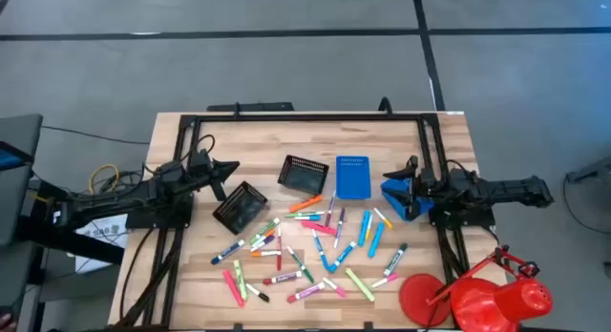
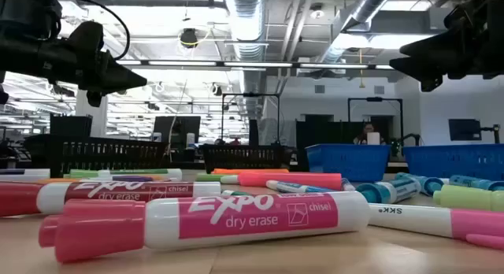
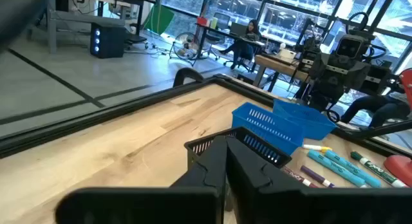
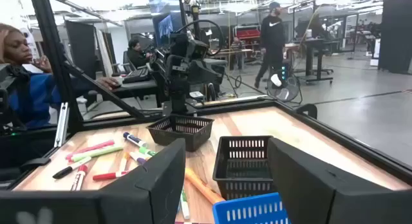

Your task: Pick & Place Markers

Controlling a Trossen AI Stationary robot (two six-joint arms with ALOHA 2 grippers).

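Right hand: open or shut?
Open. In the right wrist view the right hand has its two dark fingers standing wide apart, with a black tray visible through the gap and nothing held.

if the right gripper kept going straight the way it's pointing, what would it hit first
Probably the blue mesh tray just below the open right gripper, if it runs low enough. Above that, the black mesh tray behind it comes first. Depth is unclear.

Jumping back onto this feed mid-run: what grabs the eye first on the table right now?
The scatter of markers across the table's near half, pink, green, blue and orange, lying loose in no order. Behind them sit two black mesh trays and a blue tray, with another blue tray under the right gripper, whose jaws stand open. The left gripper hangs shut over the left side, holding nothing.
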